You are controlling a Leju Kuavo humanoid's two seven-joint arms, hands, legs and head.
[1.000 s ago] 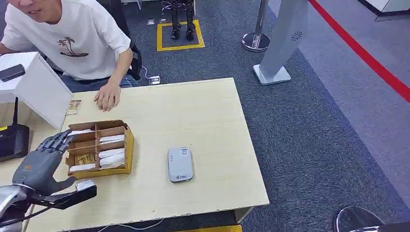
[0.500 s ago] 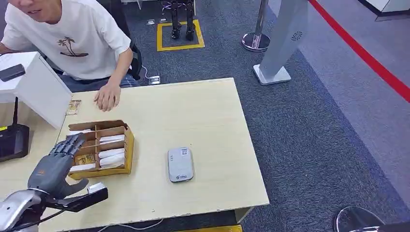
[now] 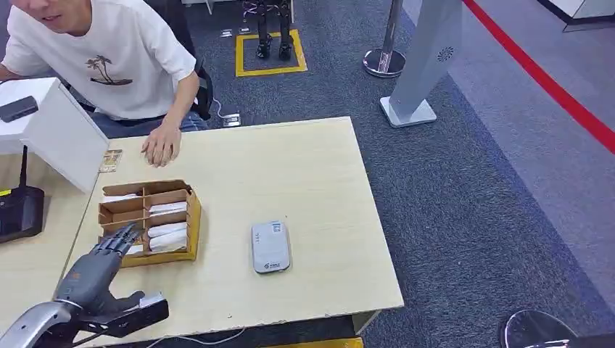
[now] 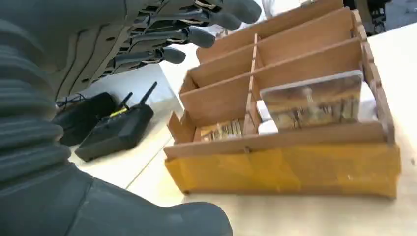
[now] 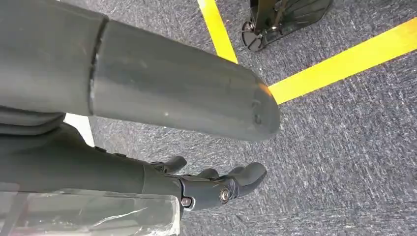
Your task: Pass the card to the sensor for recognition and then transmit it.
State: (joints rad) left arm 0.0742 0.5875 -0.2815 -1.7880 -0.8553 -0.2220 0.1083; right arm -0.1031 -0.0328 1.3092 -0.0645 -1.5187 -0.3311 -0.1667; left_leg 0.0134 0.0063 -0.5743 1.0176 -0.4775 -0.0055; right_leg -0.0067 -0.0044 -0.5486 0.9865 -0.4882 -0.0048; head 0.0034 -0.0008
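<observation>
**Left hand spread at the card box, right hand hanging by the floor**

While the left hand (image 3: pixel 98 270) hovers at the near-left corner of the card box (image 3: pixel 190 217), its fingers (image 3: pixel 120 238) are stretched out and apart, holding nothing; their tips reach over the box's near-left compartment, and whether they touch the cardboard cannot be told. In the left wrist view the same hand (image 4: pixel 88 54) shows its dark fingers extended above the dividers, with the thick thumb (image 4: pixel 162 216) low in front of the box's yellow-taped wall (image 4: pixel 295 169).

Cards (image 3: pixel 168 239) lie in the compartments just beyond and to the right of the fingertips; white ones fill the right-hand column, and in the wrist view one card (image 4: pixel 312 101) with a brownish printed face leans upright against a divider, with another patterned card (image 4: pixel 221 130) lying low in the compartment beside it. The sensor (image 3: pixel 270 246), a small grey-white reader, rests flat on the table (image 3: pixel 319 174) well to the right of the hand, apart from the box.

Beyond the box, a person in a white shirt rests a hand (image 3: pixel 161 145) on the table's far edge. A black device with antennas (image 4: pixel 115 130) stands to the left of the robot's hand.

The right hand (image 5: pixel 216 184) hangs over grey carpet (image 5: pixel 344 162) crossed by yellow lines, its fingers open and holding nothing.
</observation>
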